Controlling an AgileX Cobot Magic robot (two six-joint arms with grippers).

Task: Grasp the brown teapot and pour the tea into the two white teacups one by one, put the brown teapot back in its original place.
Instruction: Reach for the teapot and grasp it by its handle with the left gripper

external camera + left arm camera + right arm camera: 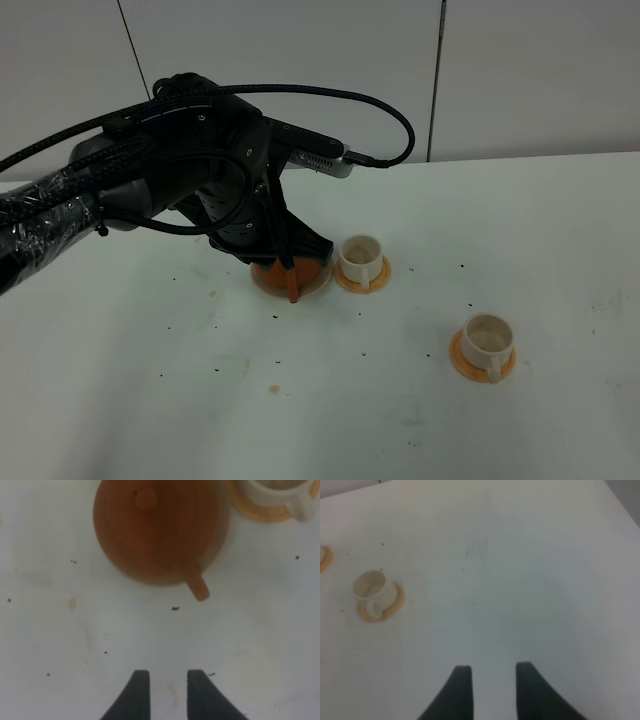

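Over brown teapot (157, 530), left arm (200, 170) downturned.

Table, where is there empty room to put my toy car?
Big bare patch in front, between the brown teapot and the near edge, left of the front teacup. Another behind that cup, toward the wall. Crowded where the robot arm hangs over the teapot, close beside the other teacup.

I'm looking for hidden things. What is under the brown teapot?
A pale saucer peeks out around the brown teapot sitting on it. The saucer's middle is covered by the pot and cannot be seen.
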